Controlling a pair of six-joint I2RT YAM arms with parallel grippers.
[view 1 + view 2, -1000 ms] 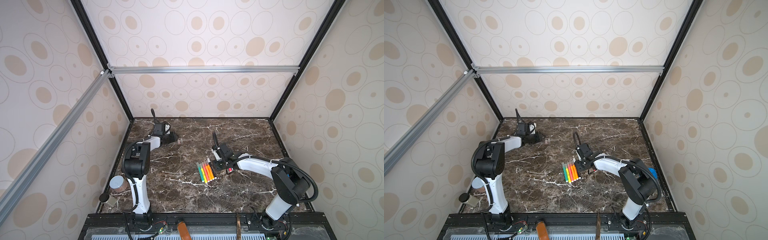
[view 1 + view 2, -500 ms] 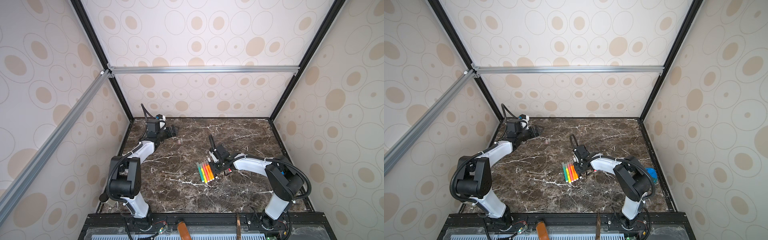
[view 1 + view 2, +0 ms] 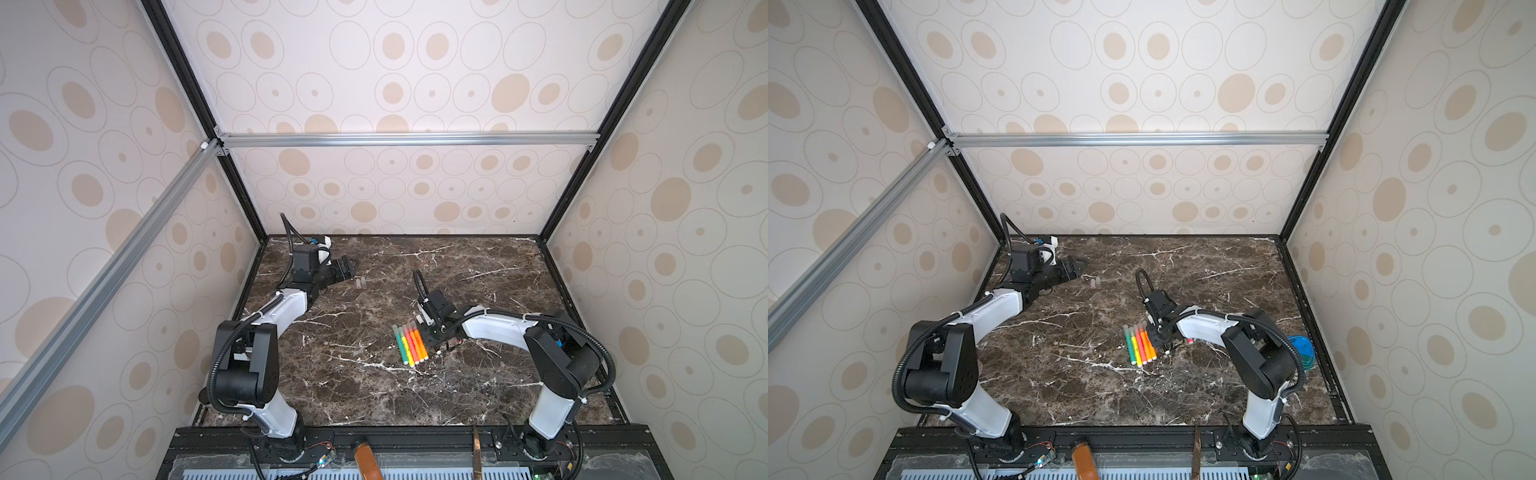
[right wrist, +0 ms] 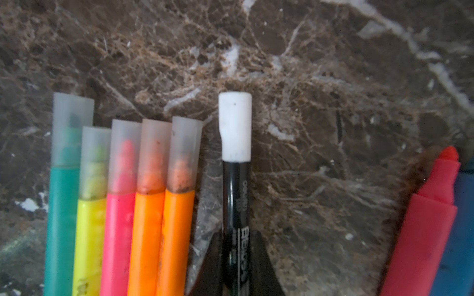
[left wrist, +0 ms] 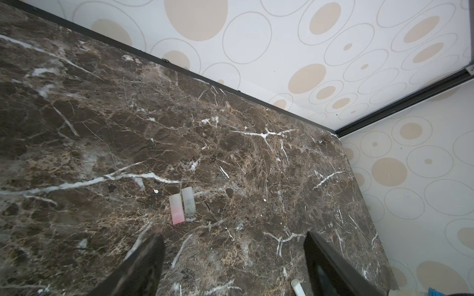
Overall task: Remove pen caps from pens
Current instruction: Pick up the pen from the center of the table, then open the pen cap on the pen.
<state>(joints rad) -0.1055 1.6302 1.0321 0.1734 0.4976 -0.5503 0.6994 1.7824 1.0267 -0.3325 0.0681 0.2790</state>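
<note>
Right claw (image 4: 236, 239) pinches the black pen (image 4: 235, 200); five capped pens (image 4: 116, 230) crowd one side, a bare red pen (image 4: 424, 225) lies off the other. Left claw (image 5: 233, 246) is spread, two loose caps (image 5: 182, 208) just ahead.

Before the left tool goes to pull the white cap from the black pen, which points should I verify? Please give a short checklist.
1. Grip: right tool shut on black pen - ok.
2. Cap: white cap sits on the pen, exposed past the tool - ok.
3. Puller: left tool open and empty - ok.
4. Reach: left tool close to the white cap - not ok; it is across the table, by two loose caps.
5. Height: black pen lifted off the table - cannot tell.
6. Clearance: gap between black pen and nearest orange pen - ok.
</note>
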